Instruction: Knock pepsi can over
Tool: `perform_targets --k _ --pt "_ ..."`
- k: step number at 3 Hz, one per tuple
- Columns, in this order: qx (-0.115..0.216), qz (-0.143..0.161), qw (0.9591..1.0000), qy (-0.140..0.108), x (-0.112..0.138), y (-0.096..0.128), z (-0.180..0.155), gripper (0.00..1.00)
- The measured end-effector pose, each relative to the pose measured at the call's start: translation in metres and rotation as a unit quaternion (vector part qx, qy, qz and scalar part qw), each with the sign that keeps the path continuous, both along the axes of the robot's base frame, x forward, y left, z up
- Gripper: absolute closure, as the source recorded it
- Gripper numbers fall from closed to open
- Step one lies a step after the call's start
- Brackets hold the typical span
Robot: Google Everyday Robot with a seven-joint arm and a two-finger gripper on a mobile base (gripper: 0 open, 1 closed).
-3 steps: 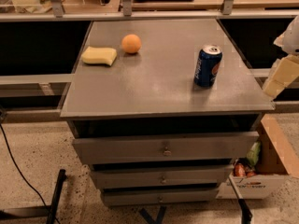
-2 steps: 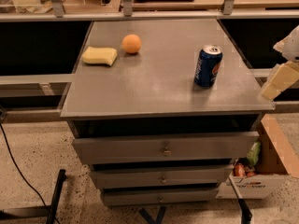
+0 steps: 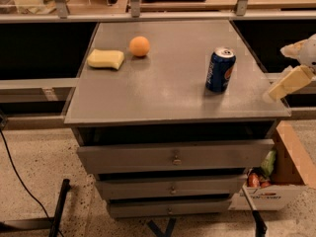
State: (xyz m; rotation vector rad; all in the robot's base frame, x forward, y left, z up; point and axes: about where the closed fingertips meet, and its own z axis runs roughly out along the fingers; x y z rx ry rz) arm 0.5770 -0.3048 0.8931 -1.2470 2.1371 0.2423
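The pincer (image 3: 291, 81) hung at the far right edge of the view, just off the right front corner of the grey cabinet top (image 3: 168, 95), a pale cream piece of it slanting down toward that corner. It stood fully open. The pepsi can (image 3: 220, 69) stood upright on the cabinet top to the left of the pincer, near it but clearly apart from it, silver top up and round logo facing forward. Much farther left of the pincer and toward the back of the top sat an orange ball (image 3: 139, 46), and just beyond that, farther left again, lay a yellow sponge (image 3: 105, 59); both were well apart from the can. Below and to the left of the pincer, the cabinet's top drawer (image 3: 173, 157) stood slightly pulled out. Directly beneath the pincer, on the floor beside the cabinet, sat a cardboard box (image 3: 291, 164) with some packets in it.
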Motion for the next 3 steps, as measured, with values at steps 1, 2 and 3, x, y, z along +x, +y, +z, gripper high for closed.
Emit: perform_targets --k 1,2,3 --pt "0.067 0.03 0.9968 -0.033 0.016 0.019 0.007 0.0" --pt "0.123 0.043 0.9897 -0.058 0.028 0.029 0.009 0.0" --pt "0.171 0.057 0.9814 -0.067 0.035 0.039 0.008 0.0"
